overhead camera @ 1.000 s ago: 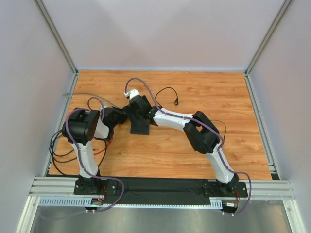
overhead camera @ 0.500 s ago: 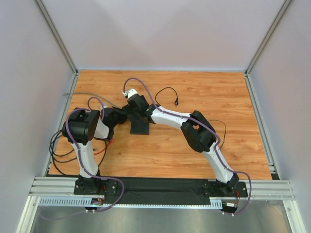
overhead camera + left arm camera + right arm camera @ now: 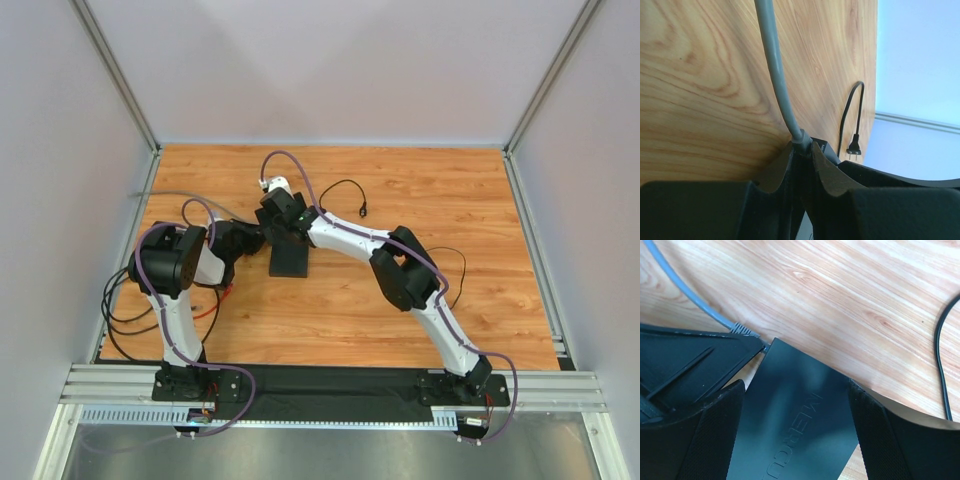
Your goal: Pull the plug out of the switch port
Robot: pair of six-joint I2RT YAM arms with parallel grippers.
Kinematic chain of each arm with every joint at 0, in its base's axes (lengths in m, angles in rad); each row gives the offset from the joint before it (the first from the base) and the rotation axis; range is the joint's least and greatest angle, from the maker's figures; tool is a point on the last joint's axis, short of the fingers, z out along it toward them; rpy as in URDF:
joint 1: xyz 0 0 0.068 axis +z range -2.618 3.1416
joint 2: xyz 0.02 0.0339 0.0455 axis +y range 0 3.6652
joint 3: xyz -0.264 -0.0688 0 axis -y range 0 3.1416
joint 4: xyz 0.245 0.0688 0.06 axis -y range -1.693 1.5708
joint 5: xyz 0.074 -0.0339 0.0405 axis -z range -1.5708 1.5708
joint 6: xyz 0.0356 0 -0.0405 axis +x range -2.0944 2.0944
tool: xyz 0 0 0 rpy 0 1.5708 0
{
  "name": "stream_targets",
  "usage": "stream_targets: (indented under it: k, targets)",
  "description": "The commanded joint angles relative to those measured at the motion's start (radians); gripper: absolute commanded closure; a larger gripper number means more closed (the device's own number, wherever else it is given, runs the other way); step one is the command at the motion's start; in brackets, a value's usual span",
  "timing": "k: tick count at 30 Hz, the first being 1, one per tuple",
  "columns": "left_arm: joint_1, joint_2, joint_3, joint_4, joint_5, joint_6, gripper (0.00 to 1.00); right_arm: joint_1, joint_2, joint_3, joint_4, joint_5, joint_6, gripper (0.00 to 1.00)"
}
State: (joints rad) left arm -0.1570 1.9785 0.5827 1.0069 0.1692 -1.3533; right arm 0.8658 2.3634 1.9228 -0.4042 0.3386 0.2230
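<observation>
The switch [image 3: 291, 262] is a flat matte-black box in the middle of the table. In the right wrist view its lettered top [image 3: 800, 415] fills the gap between my fingers. My right gripper [image 3: 278, 228] [image 3: 796, 385] is closed across its far end, one finger against each long side. A grey cable [image 3: 775, 65] ends in a plug [image 3: 802, 139] at the switch's corner [image 3: 826, 150]. My left gripper [image 3: 252, 240] [image 3: 801, 146] is shut on that plug. The right wrist view shows the plug's boot [image 3: 742, 330] right at the switch's edge. I cannot tell whether it is seated.
A thin black lead with a two-pin plug [image 3: 362, 211] [image 3: 855, 146] lies on the wood beyond the switch, and part of it shows in the right wrist view [image 3: 940, 365]. Black and red cables [image 3: 130, 310] lie at the left edge. Walls enclose the table.
My right wrist has shifted a little toward the far left over the switch. The switch and the left arm have stayed in place.
</observation>
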Motion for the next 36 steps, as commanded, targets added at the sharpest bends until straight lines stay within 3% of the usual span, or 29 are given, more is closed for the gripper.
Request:
stream_targets:
  k: [1, 21, 36]
  targets:
    - [0.01, -0.007, 0.002, -0.088, -0.053, 0.088, 1.0, -0.039, 0.042, -0.016, -0.144, 0.053, 0.049, 0.16]
    - [0.036, -0.009, 0.009, -0.024, -0.063, 0.103, 1.0, -0.057, 0.073, 0.01, -0.159, -0.046, 0.044, 0.16]
    - [0.05, 0.005, -0.058, 0.108, -0.129, 0.037, 1.0, -0.048, 0.05, -0.03, -0.171, 0.04, 0.07, 0.16]
